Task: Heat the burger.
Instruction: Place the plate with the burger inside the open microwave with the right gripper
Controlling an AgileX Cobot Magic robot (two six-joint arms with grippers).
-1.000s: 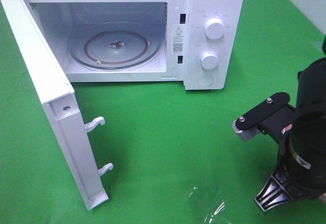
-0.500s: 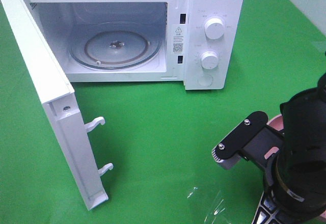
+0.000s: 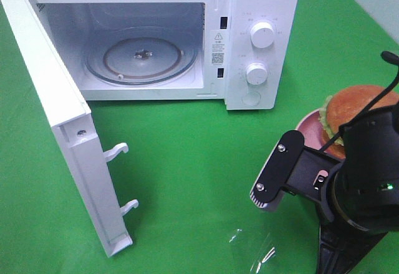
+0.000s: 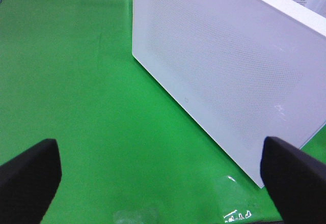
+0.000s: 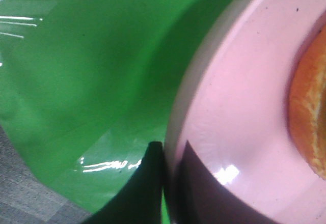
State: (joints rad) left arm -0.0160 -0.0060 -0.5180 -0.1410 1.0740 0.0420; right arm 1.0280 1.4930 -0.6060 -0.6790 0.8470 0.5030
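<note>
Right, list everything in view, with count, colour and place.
microwave: 1, white, back left, door open
glass turntable: 1, clear, inside the microwave
knobs: 2, white, microwave's right panel
burger: 1, brown bun, green lettuce, on the pink plate
pink plate: 1, pink, far right
cloth: 1, green, covering the table
clear film: 1, transparent, front of the cloth
left gripper: 1, black, open, facing the door
right gripper: 1, black, shut on the pink plate's rim
</note>
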